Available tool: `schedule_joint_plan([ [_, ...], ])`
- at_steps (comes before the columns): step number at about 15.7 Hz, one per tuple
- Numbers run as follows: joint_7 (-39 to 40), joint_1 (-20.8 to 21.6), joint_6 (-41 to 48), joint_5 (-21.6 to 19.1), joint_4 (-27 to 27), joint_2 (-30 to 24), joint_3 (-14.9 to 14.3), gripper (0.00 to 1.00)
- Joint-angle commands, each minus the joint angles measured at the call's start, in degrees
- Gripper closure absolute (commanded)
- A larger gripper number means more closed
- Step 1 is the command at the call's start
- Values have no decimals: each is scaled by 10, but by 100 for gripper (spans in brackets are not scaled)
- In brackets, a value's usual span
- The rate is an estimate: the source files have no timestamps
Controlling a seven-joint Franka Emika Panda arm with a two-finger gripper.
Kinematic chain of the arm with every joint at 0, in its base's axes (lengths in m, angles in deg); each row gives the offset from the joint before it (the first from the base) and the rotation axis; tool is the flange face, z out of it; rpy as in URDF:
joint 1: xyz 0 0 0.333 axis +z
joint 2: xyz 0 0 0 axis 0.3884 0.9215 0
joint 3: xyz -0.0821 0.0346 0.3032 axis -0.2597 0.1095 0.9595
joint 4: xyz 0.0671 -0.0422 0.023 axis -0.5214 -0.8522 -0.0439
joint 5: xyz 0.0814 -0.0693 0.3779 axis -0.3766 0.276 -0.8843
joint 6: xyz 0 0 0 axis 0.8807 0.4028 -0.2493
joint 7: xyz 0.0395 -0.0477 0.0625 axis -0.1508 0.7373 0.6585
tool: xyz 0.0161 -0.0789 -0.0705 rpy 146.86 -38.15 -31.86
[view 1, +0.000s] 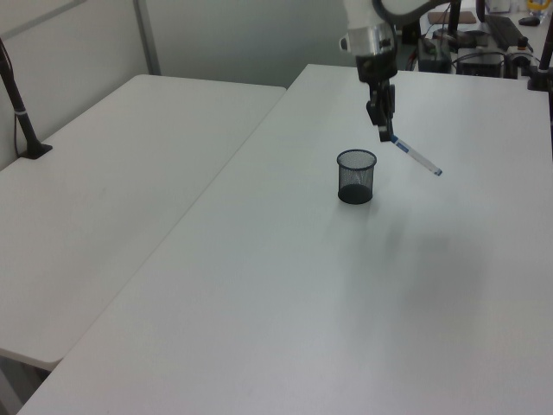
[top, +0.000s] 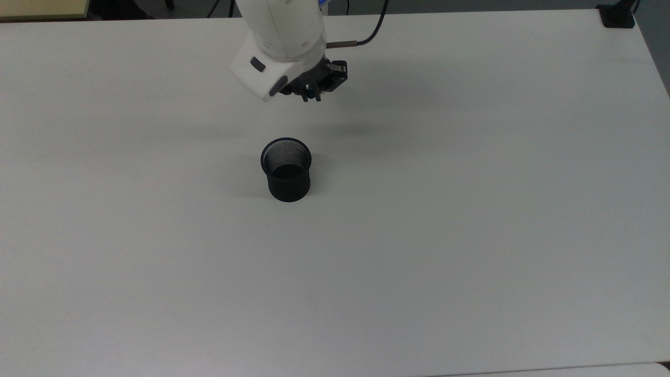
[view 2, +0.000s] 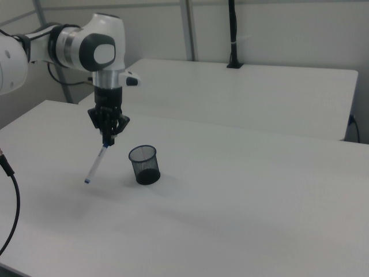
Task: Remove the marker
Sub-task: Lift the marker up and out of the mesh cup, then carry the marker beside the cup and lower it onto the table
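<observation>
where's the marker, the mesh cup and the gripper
marker point(view 2: 95, 164), right view, middle of the white barrel
mesh cup point(view 2: 144, 166), right view, front of its black mesh wall
gripper point(view 2: 108, 137), right view, between the fingertips clamped on the marker's upper end

Below the jaws: bare white table point(view 2: 242, 190), open on all sides. Sole obstacle: black mesh cup point(view 2: 143, 164), upright, near the jaws, toward the right view's right and lower. Slanting down from the jaws: marker point(view 2: 96, 164), clear of cup and tabletop.
</observation>
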Motion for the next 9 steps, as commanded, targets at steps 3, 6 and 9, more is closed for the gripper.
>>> schedule_joint_plan([
  [3, 18, 41, 1, 18, -17, 32, -5, 96],
  [6, 19, 50, -2, 24, -24, 49, -5, 96],
  [9, 8, 77, -36, 34, -27, 82, -5, 95],
])
